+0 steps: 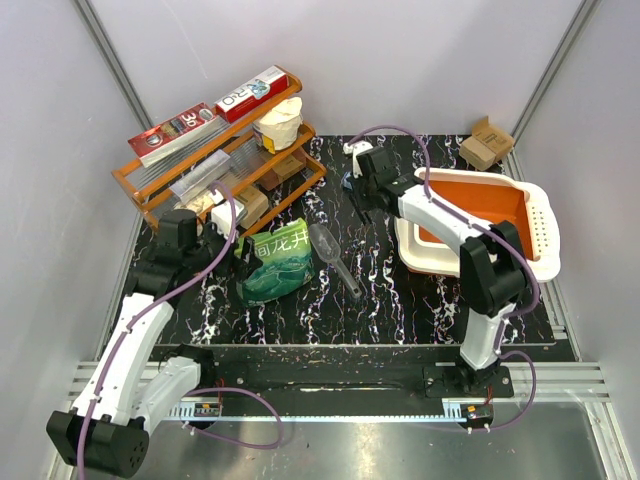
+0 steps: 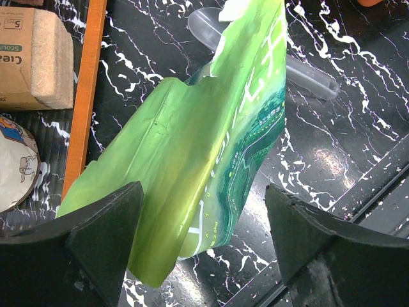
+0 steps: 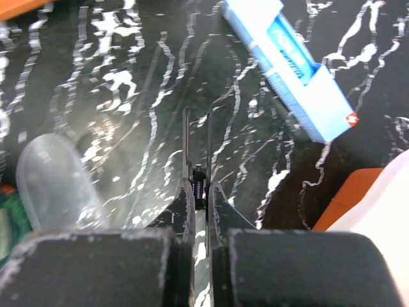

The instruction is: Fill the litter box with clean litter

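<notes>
The litter box (image 1: 530, 215), with a white rim and an orange inside, stands tilted at the right. Its corner also shows in the right wrist view (image 3: 348, 195). No clean litter shows anywhere. A glossy green pouch (image 1: 275, 262) lies left of centre. My left gripper (image 1: 218, 222) is open at the pouch's left end. In the left wrist view the pouch (image 2: 192, 147) lies between the spread fingers (image 2: 108, 217) of the left gripper (image 2: 201, 192), and its far edge is ragged. My right gripper (image 1: 358, 180) is shut on thin metal scissors (image 3: 197, 144), held over the dark mat (image 3: 160, 77).
A clear plastic scoop (image 1: 335, 255) lies between the pouch and the litter box, and shows in both wrist views (image 2: 307, 73) (image 3: 48, 179). An orange wire rack (image 1: 215, 150) with boxes stands at the back left. A blue box (image 3: 294, 64) and a cardboard box (image 1: 486, 143) lie at the back.
</notes>
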